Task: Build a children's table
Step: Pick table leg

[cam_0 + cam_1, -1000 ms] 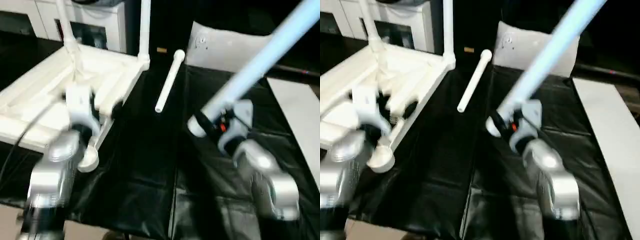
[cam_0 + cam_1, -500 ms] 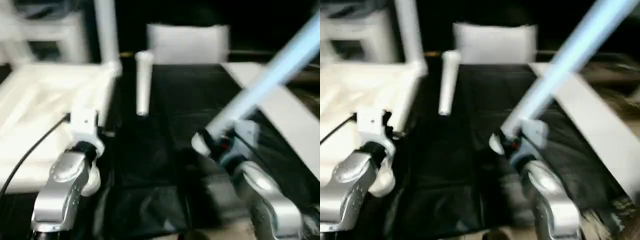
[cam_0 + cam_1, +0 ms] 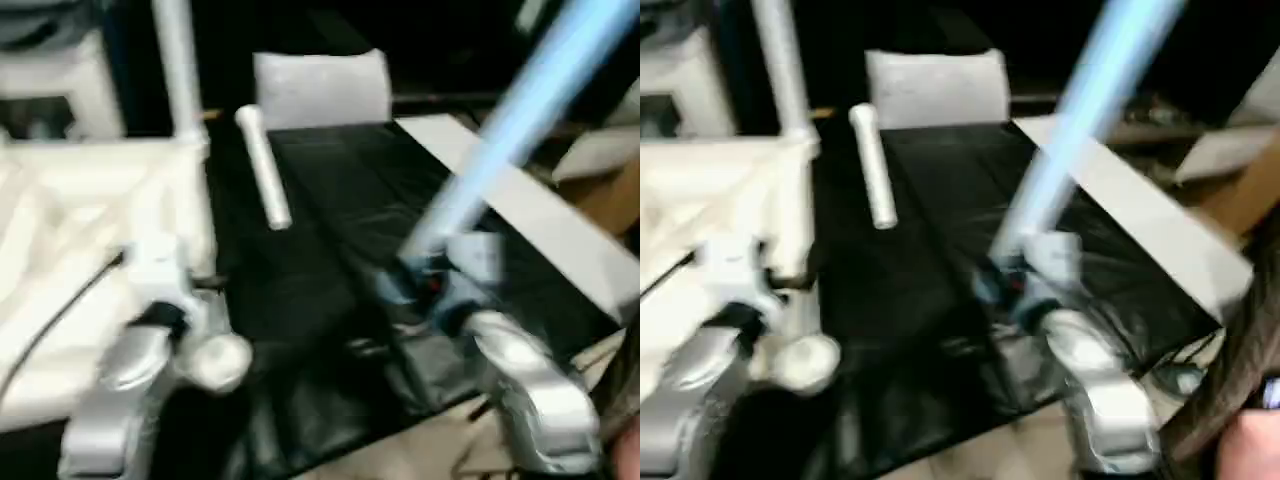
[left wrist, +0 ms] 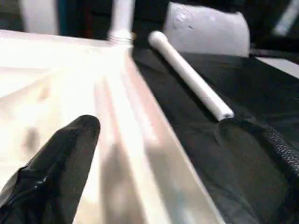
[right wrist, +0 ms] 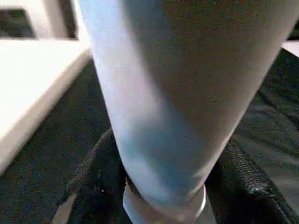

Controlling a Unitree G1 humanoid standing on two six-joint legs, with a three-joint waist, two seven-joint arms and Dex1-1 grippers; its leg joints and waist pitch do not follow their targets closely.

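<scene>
At the 9 o'clock side of the black-covered work surface point(image 3: 330, 300), the tabletop point(image 3: 60, 230) is lying upside down, its left part cut off by the frame edge. One leg point(image 3: 176, 60) is standing upright in the far corner socket, its top cropped. A loose leg point(image 3: 264, 168) is lying on the black cover at 12 o'clock, beside the tabletop. The left gripper point(image 4: 154, 172) is hovering over the tabletop edge with fingers point(image 4: 60, 163) spread wide, holding nothing. At 3 o'clock, the right gripper point(image 5: 163, 186) is clamping a slanted leg point(image 3: 510, 120) near its thick end; the upper end is running out of frame. Motion blur is obscuring the tabletop's ribs.
</scene>
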